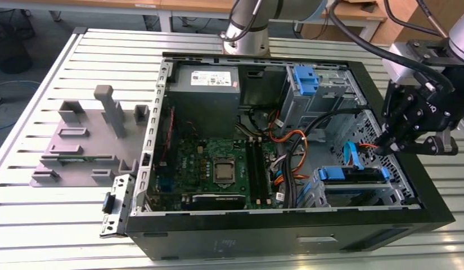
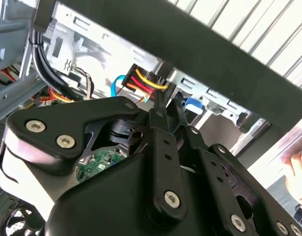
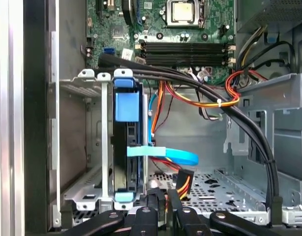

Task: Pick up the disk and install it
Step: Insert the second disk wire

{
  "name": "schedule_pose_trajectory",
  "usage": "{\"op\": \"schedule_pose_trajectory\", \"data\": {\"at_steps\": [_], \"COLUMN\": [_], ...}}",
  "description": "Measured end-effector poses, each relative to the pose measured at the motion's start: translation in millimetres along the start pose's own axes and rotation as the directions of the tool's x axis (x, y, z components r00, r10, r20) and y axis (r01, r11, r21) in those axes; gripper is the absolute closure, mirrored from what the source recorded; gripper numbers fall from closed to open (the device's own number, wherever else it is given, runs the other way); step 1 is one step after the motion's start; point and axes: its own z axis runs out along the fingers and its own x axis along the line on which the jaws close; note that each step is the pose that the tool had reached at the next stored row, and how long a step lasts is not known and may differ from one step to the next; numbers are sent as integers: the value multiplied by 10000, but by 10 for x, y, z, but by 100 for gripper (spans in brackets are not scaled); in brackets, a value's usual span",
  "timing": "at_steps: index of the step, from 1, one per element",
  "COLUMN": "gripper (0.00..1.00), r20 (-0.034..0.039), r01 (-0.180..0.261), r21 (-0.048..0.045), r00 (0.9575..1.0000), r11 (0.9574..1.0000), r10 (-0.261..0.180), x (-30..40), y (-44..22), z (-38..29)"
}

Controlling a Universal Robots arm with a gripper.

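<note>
Disk (image 3: 126,147) sits edge-on in your computer case's (image 1: 411,222) drive cage, its blue carrier bracket showing in the first wrist view. Your hand (image 1: 393,147) hangs just beside it with fingers (image 3: 156,209) together, holding nothing.

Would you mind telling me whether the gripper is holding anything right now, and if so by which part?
Nothing is held. The gripper has its fingers together with nothing between them, beside the disk, which already sits in its drive bay.

A robotics lab: an open computer case (image 1: 292,225) sits on a slotted aluminium worktable (image 1: 44,214).
</note>
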Motion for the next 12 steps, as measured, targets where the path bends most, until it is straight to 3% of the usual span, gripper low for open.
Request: {"op": "schedule_pose_trajectory", "data": {"at_steps": [4, 12], "gripper": [77, 77], "r20": [3, -30], "r01": [0, 0], "r21": [-1, -1], "r00": [10000, 10000], "r11": [10000, 10000], "r10": [0, 0], "x": [-2, 0], "y": [-54, -56], "z": [14, 46]}}
